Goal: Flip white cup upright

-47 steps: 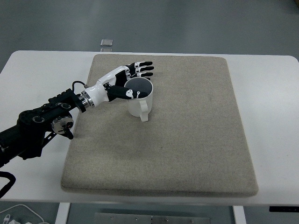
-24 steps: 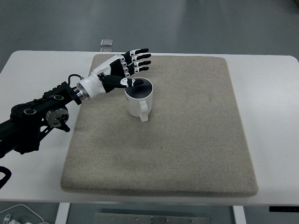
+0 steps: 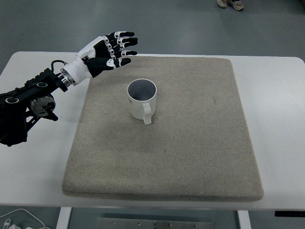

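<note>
Standing upright on the beige mat (image 3: 190, 143), the white cup (image 3: 141, 100) has its mouth up and handle toward the near edge, position unchanged. Left robot hand (image 3: 110, 51) has pulled up and back from the rim to the mat's far-left corner above the table (image 3: 276, 119), fingers spread, holding nothing.

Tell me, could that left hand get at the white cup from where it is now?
Probably yes. The left hand hovers open, up and to the left of the white cup, which stands upright on the mat with its handle facing the near edge. Nothing lies between them.
</note>
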Tool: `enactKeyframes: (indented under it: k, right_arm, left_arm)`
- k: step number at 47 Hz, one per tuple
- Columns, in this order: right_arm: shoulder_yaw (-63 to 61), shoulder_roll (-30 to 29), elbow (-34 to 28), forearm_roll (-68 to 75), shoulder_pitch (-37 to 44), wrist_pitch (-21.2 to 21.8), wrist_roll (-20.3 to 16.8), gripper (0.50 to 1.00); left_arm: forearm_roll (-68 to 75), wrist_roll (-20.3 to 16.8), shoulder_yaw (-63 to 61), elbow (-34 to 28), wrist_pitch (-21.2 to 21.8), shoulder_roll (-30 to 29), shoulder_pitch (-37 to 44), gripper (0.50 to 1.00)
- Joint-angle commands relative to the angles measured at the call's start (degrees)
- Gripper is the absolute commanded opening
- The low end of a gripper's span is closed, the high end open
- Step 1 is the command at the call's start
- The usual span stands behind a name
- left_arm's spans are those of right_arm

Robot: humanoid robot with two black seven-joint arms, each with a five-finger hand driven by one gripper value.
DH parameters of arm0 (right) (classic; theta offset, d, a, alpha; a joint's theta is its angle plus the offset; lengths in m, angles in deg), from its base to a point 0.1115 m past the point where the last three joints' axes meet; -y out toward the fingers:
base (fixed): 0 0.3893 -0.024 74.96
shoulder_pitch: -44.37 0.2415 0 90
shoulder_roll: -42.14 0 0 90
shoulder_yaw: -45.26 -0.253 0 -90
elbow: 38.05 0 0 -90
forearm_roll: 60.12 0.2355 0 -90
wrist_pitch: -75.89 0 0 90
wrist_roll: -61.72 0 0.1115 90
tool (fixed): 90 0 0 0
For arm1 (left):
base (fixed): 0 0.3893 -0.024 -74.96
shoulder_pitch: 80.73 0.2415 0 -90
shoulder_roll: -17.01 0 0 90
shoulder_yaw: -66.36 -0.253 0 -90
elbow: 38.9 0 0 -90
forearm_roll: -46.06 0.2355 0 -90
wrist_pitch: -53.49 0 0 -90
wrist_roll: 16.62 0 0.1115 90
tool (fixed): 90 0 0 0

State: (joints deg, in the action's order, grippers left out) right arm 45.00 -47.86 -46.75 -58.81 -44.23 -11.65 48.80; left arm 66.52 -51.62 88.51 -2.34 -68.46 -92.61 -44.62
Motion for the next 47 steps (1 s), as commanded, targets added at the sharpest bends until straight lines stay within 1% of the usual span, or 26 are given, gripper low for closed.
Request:
enactKeyframes:
  k: [1, 5, 10, 12, 13, 15, 16, 17, 21, 27, 36, 42, 45, 47]
  right_arm:
    - [0.00, 0.00, 0.00, 0.00, 0.01, 0.00, 0.00, 0.930]
    - [0.00, 0.00, 0.00, 0.00, 0.01, 0.00, 0.00, 0.930]
    - [0.00, 0.00, 0.00, 0.00, 0.01, 0.00, 0.00, 0.930]
    - [0.00, 0.00, 0.00, 0.00, 0.01, 0.00, 0.00, 0.930]
    - [0.00, 0.00, 0.00, 0.00, 0.01, 0.00, 0.00, 0.930]
    - [0.00, 0.00, 0.00, 0.00, 0.01, 0.00, 0.00, 0.930]
    - [0.00, 0.00, 0.00, 0.00, 0.01, 0.00, 0.00, 0.930]
    - [0.00, 0.00, 0.00, 0.00, -0.08, 0.00, 0.00, 0.930]
    - [0.00, 0.00, -0.08, 0.00, 0.01, 0.00, 0.00, 0.930]
    - [0.00, 0.00, 0.00, 0.00, -0.08, 0.00, 0.00, 0.930]
    - [0.00, 0.00, 0.00, 0.00, -0.08, 0.00, 0.00, 0.930]
    - [0.00, 0.00, 0.00, 0.00, -0.08, 0.00, 0.00, 0.930]
    - [0.00, 0.00, 0.00, 0.00, 0.01, 0.00, 0.00, 0.930]
    - [-0.09, 0.00, 0.00, 0.00, 0.01, 0.00, 0.00, 0.930]
  left_arm:
    - [-1.03, 0.00, -0.09, -0.17, -0.05, -0.15, -0.51, 0.795]
    - [-1.21, 0.00, -0.18, -0.35, -0.40, -0.85, -1.04, 0.814]
    - [-1.30, 0.00, -0.18, -0.70, -0.49, -1.12, -1.22, 0.881]
    - [-1.21, 0.00, -0.18, -1.22, -0.57, -1.12, -1.39, 0.896]
    - [-1.30, 0.00, -0.18, -1.40, -0.66, -1.12, -1.48, 0.919]
    - [-1.30, 0.00, -0.09, -2.01, -0.92, -1.12, -1.66, 0.943]
    - [-1.30, 0.00, -0.09, -2.45, -1.10, -1.12, -1.66, 0.979]
    - [-1.30, 0.00, -0.09, -2.98, -1.45, -1.12, -1.66, 0.994]
    - [-1.65, 0.00, -0.09, -4.91, -2.94, -0.68, -1.83, 0.994]
    - [-3.58, 0.00, -0.26, -8.34, -3.05, -0.24, -2.89, 0.994]
    - [-9.12, 0.11, -0.26, -9.40, -3.05, 0.20, -3.15, 0.994]
    - [-12.72, 5.20, -0.26, -10.63, -3.05, 0.55, -4.03, 0.994]
    - [-14.57, 8.18, -0.26, -11.42, -3.05, 0.73, -4.29, 0.994]
    - [-15.97, 10.90, -0.26, -12.03, -3.03, 1.08, -4.64, 0.994]
